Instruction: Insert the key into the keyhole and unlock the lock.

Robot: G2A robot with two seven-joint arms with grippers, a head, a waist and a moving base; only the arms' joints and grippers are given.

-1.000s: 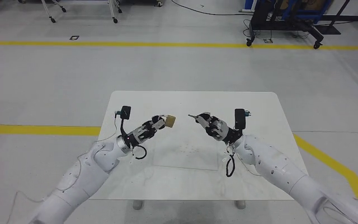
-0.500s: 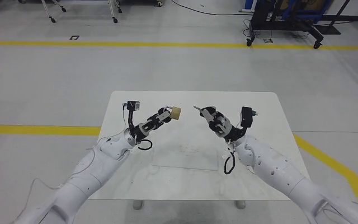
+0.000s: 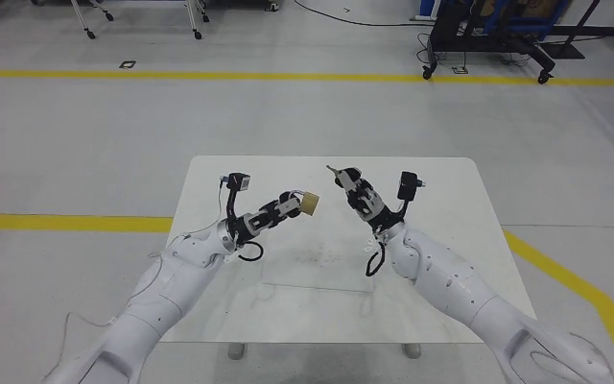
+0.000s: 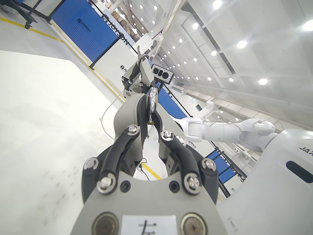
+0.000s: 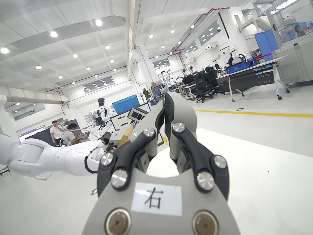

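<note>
The left gripper [image 3: 296,204] is clamped on a small brass-coloured padlock [image 3: 309,203], its ribbed black pads pressed against the lock from both sides. In the left wrist view a silvery metal part of the lock shows edge-on between the fingertips, with a sliver of brass lower down between the pads. From above, the brass body juts out past the fingertips toward the other arm.

The right gripper [image 3: 343,180] is clenched tight on a thin silver metal key [image 3: 332,171], whose narrow blade sticks out beyond the fingertips. In the right wrist view its pads meet, and the key is hidden behind them.

The key is near the padlock but apart from it, on the padlock's right-arm side and a little farther from the robot. The blade is not in the keyhole. I cannot tell which face of the padlock carries the keyhole.

Both are held in the air, the padlock above the middle part of a white rectangular table with rounded corners [image 3: 441,182]. Well beyond the padlock, past the table's far edge, a yellow floor line [image 3: 144,74] runs across the grey floor.
</note>
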